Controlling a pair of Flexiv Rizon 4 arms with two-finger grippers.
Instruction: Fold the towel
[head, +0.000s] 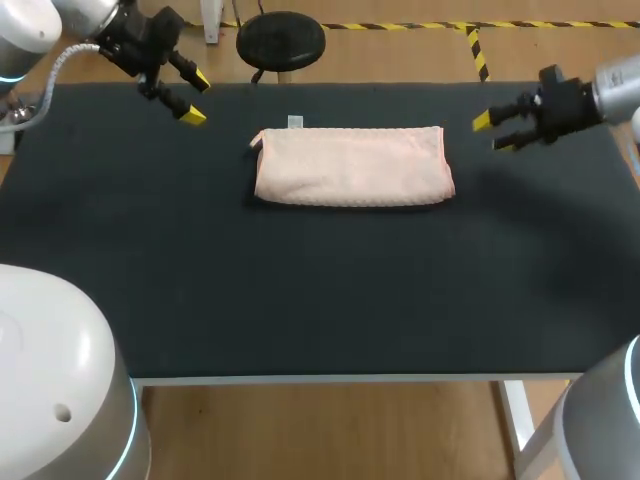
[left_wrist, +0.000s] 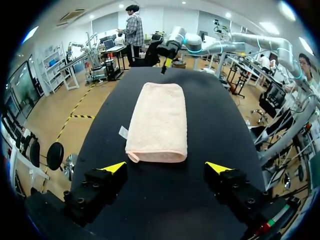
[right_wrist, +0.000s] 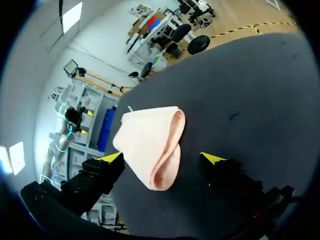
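The black table (head: 320, 300) takes up most of what we see, its top a dark matte sheet. Our left arm (head: 60, 40) comes in over the far left corner and our right arm (head: 615, 90) over the far right edge, both held above the surface and well apart from each other. Between them, on the far half of the table and about midway across, lies the pale pink towel (head: 350, 165), folded into a flat oblong with its long sides running left to right. From the right wrist the towel (right_wrist: 150, 145) shows its near end doubled over on itself, the layers stacked in a soft loop. From the left wrist the towel (left_wrist: 157, 122) stretches away lengthwise ahead of the fingers, with a rounded fold at the near end. The left gripper (head: 197, 98) hangs off the towel's left end, its yellow tips spread wide with nothing between them. The right gripper (head: 492, 133) sits just off the towel's right end, likewise parted and holding nothing. A small white tag (head: 295, 122) lies at the towel's far edge near the left corner; it may be sewn to the towel, but we cannot tell.
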